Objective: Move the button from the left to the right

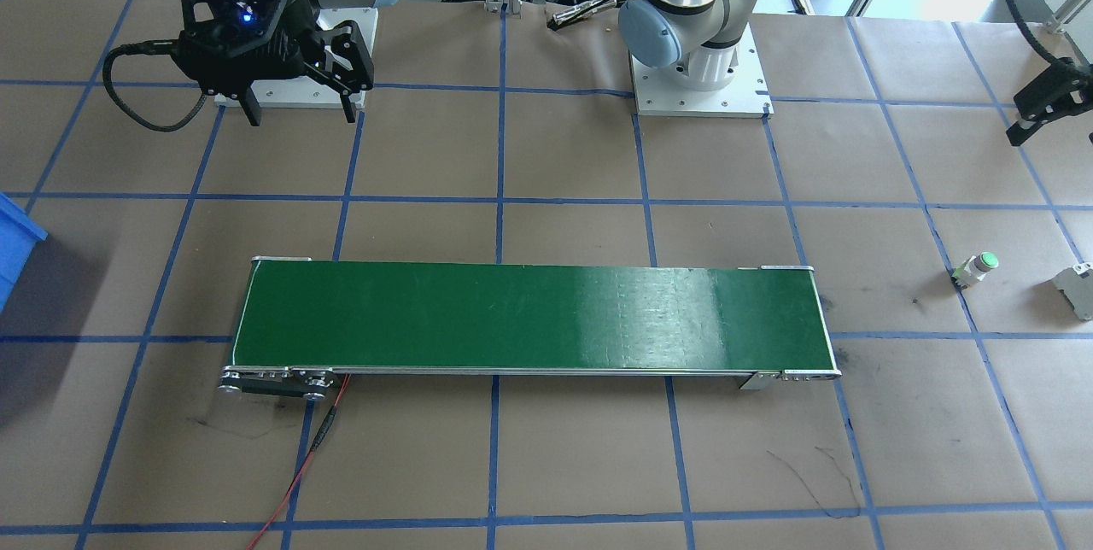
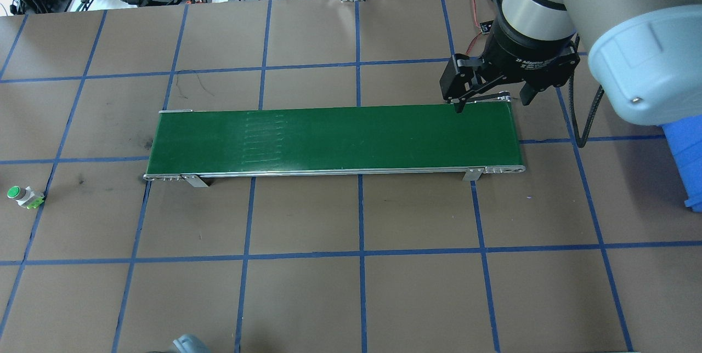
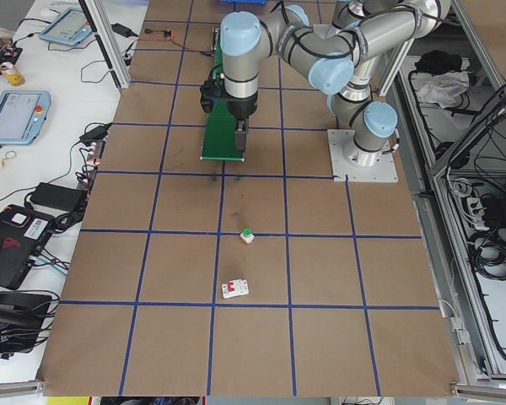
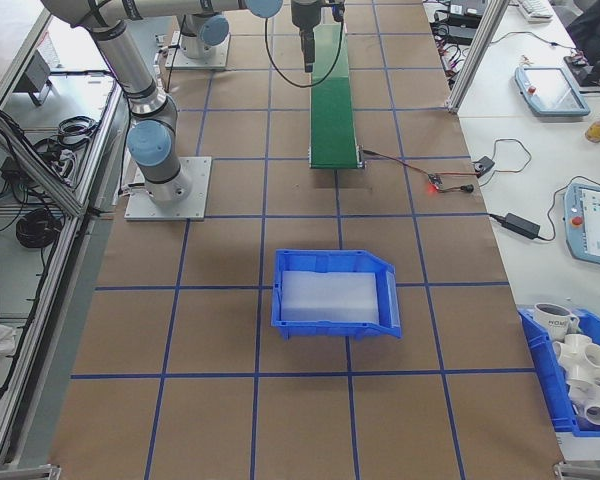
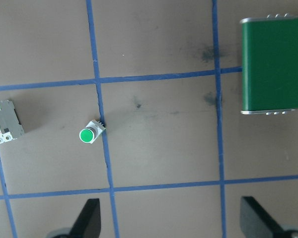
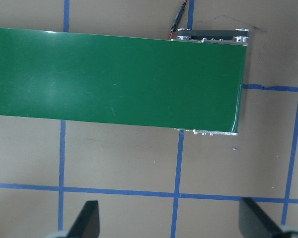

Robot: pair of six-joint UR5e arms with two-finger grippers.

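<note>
So far: nothing has been gripped; the task looks barely begun.
Left gripper (image 5: pixel 169 218): jaws spread wide and empty in its wrist view, held high above the table; in the front-facing view only its black fingers (image 1: pixel 1046 102) show at the right edge.
Button (image 5: pixel 91 133): at about ten o'clock from the left gripper in that wrist view, lying on the brown table (image 5: pixel 159 148) beside a blue tape line, well apart from the fingers.
Grey rail-mount component (image 5: pixel 4 128): at nine o'clock of the button, near but not touching.
Conveyor (image 2: pixel 334 139): at three o'clock of the button in the overhead view, belt bare.
Right gripper (image 2: pixel 490 98): jaws apart, holding nothing, over the belt's right end.
Blue bin (image 4: pixel 335 292): beyond the belt's right end, a likely destination.
Left to do: descend, grasp, carry rightward, release.
</note>
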